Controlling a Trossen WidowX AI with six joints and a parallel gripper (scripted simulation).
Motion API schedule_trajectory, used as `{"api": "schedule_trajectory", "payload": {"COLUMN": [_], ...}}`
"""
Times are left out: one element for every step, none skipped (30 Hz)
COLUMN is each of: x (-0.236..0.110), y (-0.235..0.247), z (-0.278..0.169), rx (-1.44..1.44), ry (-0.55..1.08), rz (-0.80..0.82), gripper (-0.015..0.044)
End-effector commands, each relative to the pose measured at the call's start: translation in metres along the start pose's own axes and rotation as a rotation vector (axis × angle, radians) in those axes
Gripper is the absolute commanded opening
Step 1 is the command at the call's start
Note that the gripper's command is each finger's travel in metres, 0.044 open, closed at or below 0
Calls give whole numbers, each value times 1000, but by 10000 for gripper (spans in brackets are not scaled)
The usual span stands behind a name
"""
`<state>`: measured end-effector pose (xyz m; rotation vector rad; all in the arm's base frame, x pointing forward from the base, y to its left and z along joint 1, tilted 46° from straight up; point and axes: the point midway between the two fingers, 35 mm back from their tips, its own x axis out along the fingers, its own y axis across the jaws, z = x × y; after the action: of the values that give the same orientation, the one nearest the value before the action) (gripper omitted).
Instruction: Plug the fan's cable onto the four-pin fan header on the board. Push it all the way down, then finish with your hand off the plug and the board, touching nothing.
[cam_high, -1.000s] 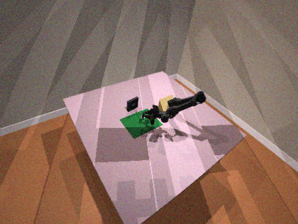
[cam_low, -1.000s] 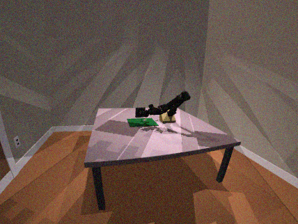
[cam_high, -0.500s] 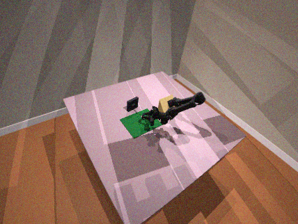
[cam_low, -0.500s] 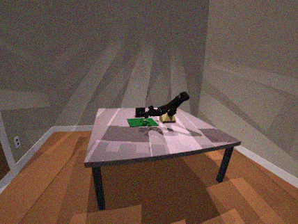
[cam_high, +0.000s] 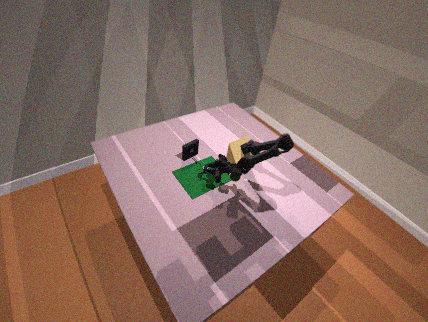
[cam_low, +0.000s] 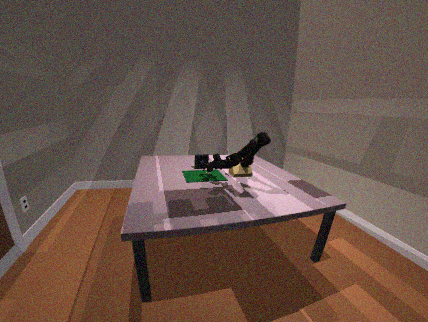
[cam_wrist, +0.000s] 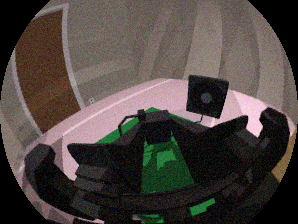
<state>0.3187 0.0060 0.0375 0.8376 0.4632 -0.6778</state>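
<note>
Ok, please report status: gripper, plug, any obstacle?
Gripper shut on plug, low over green board. Seating on header not visible. Fan stands apart; nothing blocking.

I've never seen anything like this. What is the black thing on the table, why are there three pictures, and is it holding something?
The black thing is a robot arm on a tan base, fixed to a table. One picture looks down from high up, one looks from across the room, and the round one comes from a camera on the arm's wrist. At the arm's tip is a gripper, two fingers that pinch. On the table lie a green circuit board and a small dark fan standing beyond it. The gripper is shut on the plug of the fan's cable, held over the board. Whether the plug is seated on its pins is too small to tell.
</note>
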Motion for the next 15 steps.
{"api": "schedule_trajectory", "payload": {"x": [1, 1, 1, 1, 1, 1, 2, 2, 2, 2, 2, 3, 3, 3, 3], "y": [0, 0, 0, 0, 0, 0, 0, 0, 0, 0, 0, 0, 0, 0, 0], "z": [-2, -3, -4, -5, -6, -7, -8, -8, -9, -10, -11, -12, -13, -14, -15], "rx": [5, 5, 5, 5, 5, 5, 5, 5, 5, 5, 5, 5, 5, 5, 5], "ry": [-6, -6, -6, -6, -5, -5, -5, -5, -5, -5, -5, -5, -5, -5, -5], "rz": [0, 0, 0, 0, 0, 0, 0, 0, 0, 0, 0, 0, 0, 0, 0], "gripper": [0, 0, 0, 0, 0, 0, 0, 0, 0, 0, 0, 0, 0, 0, 0]}}
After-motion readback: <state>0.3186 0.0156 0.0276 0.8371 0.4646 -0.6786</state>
